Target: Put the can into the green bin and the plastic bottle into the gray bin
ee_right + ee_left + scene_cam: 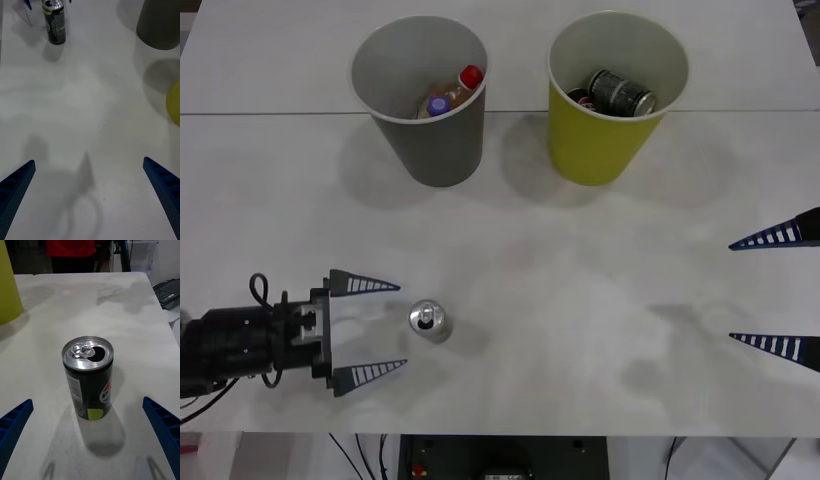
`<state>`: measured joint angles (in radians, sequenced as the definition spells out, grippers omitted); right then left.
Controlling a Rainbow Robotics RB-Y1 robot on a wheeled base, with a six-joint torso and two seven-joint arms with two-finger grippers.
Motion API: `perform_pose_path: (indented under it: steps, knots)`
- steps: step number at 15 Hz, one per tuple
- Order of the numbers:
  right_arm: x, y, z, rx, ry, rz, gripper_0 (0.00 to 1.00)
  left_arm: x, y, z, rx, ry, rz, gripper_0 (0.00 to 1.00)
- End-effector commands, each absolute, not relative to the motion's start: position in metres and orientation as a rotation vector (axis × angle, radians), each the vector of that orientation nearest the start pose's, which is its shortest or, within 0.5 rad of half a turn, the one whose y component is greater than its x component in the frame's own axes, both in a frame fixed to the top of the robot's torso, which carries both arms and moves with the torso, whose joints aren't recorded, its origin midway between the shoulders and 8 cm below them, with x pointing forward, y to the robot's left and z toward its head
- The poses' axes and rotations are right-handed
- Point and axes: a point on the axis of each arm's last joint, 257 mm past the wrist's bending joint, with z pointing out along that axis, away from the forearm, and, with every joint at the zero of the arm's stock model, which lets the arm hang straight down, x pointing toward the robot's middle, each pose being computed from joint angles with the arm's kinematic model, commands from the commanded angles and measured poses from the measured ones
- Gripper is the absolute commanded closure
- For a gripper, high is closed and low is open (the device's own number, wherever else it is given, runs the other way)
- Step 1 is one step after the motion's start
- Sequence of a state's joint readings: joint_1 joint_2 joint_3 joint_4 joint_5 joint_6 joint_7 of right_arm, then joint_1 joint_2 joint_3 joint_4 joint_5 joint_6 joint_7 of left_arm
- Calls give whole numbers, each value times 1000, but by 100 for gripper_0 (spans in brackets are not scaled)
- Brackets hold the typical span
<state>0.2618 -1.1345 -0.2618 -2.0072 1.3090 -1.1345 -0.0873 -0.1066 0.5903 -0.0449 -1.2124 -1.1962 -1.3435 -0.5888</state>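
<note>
Front view, can (428, 320) beside left claw (381, 329)

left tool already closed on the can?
No. The left tool is open, its fingers apart, and the can stands upright on the table just ahead, untouched.

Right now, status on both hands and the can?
Left hand open, just short of the can. Can upright on table, untouched. Right hand open, parked at the right edge. Path to green bin clear.

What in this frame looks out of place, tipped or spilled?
Nothing is spilled. The can stands upright on the table, opened, just ahead of the open left gripper. A dark can lies tilted inside the green bin.
</note>
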Motion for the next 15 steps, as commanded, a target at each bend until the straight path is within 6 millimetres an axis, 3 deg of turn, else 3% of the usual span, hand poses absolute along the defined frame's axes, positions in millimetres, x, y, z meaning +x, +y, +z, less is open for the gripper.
perform_pose_path:
  steps: [1,8,15]
  knots:
    - [341,-286,-167,-1634,1596,209,0,377,170,-297,1388,1249,-596,0]
    - [341,-286,-167,-1634,1596,209,0,387,134,-300,1331,1247,-610,0]
    - [341,-286,-167,-1634,1596,209,0,397,113,-305,1299,1264,-601,0]
